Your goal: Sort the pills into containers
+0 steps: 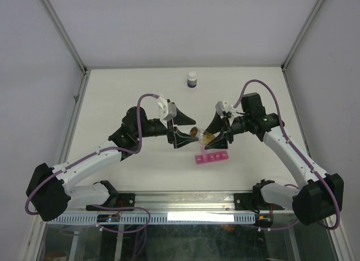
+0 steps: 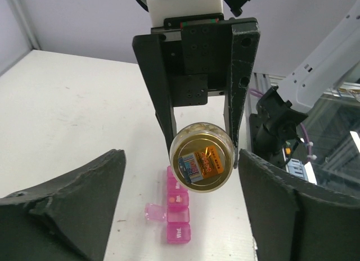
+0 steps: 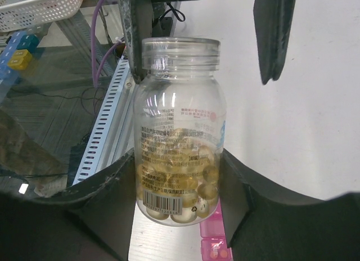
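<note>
The pills lie as a yellow-gold heap in the lower part of a clear bottle, which has no cap on its threaded neck. The fingers of the right arm are closed on the lower body of this bottle, one on each side, and hold it in the air above the desk. Below the bottle and a little to the side, not touching it, lies the pink organiser, a short strip of square compartments flat on the desk. One small lid at its side seems to stand open. The fingers of the left arm are wide apart, facing the end of the bottle. They hold nothing and touch nothing. A dark bottle with a white cap stands at the back of the desk, well apart.

In my judgement the step in hand is the passing of the bottle from the right arm to the left: the left fingers are closing around its neck end. Whether any pill is already in a compartment I cannot tell. The next move calls for closing the left fingers on the neck end, and only then opening the right ones. The mouth looks wide against one compartment, so a quick tilt could spill pills onto the desk.
</note>
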Controlling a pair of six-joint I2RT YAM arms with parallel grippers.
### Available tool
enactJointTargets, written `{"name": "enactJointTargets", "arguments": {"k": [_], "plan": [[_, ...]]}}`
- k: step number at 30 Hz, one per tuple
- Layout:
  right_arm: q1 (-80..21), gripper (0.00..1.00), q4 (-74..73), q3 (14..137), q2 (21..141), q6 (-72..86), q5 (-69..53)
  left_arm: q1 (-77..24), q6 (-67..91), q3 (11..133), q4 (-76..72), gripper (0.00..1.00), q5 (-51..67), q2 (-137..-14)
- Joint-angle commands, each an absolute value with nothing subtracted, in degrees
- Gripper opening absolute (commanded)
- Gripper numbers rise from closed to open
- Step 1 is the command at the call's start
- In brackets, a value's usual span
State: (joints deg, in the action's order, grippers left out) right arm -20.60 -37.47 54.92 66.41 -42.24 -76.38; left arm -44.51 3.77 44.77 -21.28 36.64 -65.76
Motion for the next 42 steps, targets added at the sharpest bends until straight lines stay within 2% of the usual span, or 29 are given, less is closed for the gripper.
{"name": "enactJointTargets", "arguments": {"k": [1,6,8,10,11,12,14,16,17,19,25,33,40,42], "plan": [[-20.4,0.0,-37.2,56.5,66.3,-43.9,-79.1,-44.0,3.1,46.9,-23.0,0.63,41.0,-66.0],[-20.4,0.0,-37.1,56.4,66.5,-43.8,-79.0,-44.0,3.6,46.5,-23.6,0.4,41.3,-65.9],[-20.4,0.0,-36.8,56.2,66.6,-43.6,-78.7,-43.9,3.7,46.4,-23.6,0.22,41.6,-65.9],[-20.4,0.0,-36.3,56.0,66.6,-43.1,-78.0,-44.0,4.0,46.5,-23.7,0.09,42.1,-66.0],[-20.4,0.05,-36.0,55.9,66.6,-42.8,-77.7,-44.0,4.5,46.5,-23.9,0.04,42.1,-66.2],[-20.4,0.13,-35.7,55.9,66.7,-42.3,-77.4,-44.0,5.2,46.5,-24.2,0.0,41.7,-66.3],[-20.4,0.41,-35.2,55.9,66.7,-41.2,-76.9,-44.0,7.4,46.0,-25.4,0.0,40.3,-66.5],[-20.4,0.64,-34.9,56.1,66.5,-40.1,-76.1,-44.0,10.2,44.9,-27.2,0.0,39.1,-66.7],[-20.4,0.71,-34.3,56.1,66.3,-38.9,-75.6,-44.0,11.7,44.3,-28.3,0.0,38.6,-66.7],[-20.4,0.79,-32.1,56.0,66.3,-35.6,-74.8,-44.0,15.1,43.1,-30.2,0.0,37.4,-66.9],[-21.4,0.81,-27.3,54.8,66.7,-30.5,-72.8,-44.0,19.1,41.9,-31.6,0.0,31.9,-67.0],[-23.7,0.75,-19.7,52.6,67.4,-23.6,-70.6,-44.1,21.8,41.4,-34.8,0.0,30.0,-68.4],[-24.6,0.63,-18.7,52.7,67.7,-22.6,-69.8,-44.1,22.9,41.0,-36.4,0.0,29.6,-69.2],[-24.6,0.53,-18.5,52.8,67.8,-22.3,-70.1,-44.1,23.0,40.9,-36.8,0.0,29.4,-69.5]]}}
